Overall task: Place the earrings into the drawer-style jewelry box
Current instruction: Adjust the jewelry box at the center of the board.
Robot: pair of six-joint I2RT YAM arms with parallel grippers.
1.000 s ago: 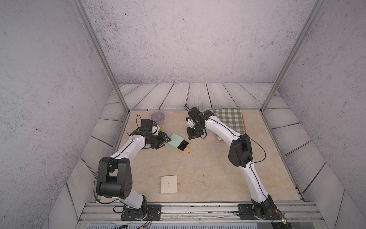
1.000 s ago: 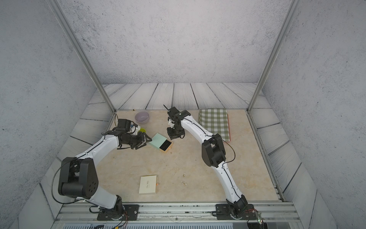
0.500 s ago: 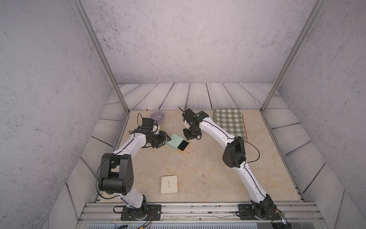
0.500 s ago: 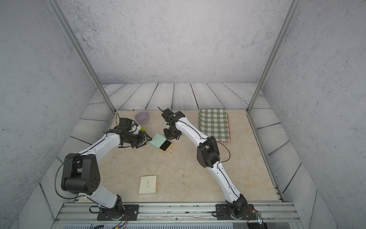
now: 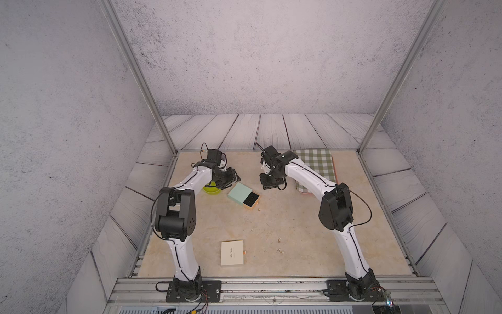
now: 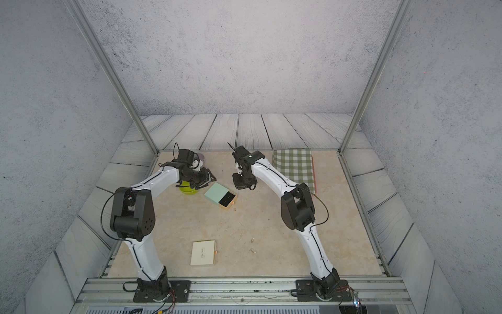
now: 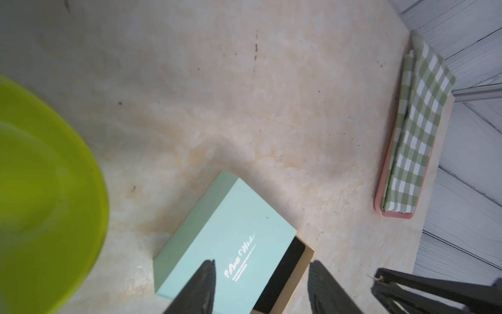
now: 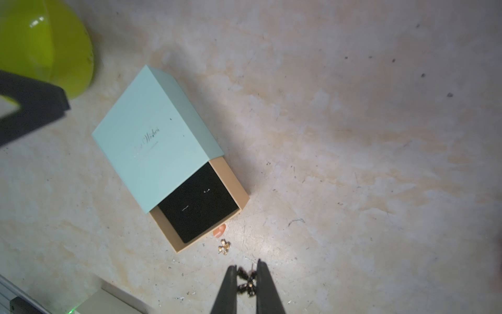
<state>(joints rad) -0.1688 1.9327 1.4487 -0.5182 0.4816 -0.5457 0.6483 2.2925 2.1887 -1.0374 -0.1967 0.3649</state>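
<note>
While your right gripper [image 8: 246, 282] hangs above the tan tabletop [image 8: 353, 136], its two black fingers are pinched nearly together on a small earring [image 8: 245, 284], which sits dark between the tips; its shape is hard to make out there. Your left gripper [image 7: 262, 288] stands about half open, holding nothing, its fingers poised over the mint jewelry box [image 8: 154, 136] and possibly touching the lid. That box lies flat with its long axis diagonal, and its tan drawer [image 8: 231, 187] is slid partly out toward the right arm, showing a black pad. One gold earring [image 8: 224, 246] lies on the table just beside the drawer's front edge, near its orange pull tab [image 8: 219, 231]. Two more earrings [image 5: 279, 245] lie well apart from the box, near a cream box [image 5: 231, 252]. A lime bowl [image 5: 212, 189] is partly hidden behind the left arm.
</note>
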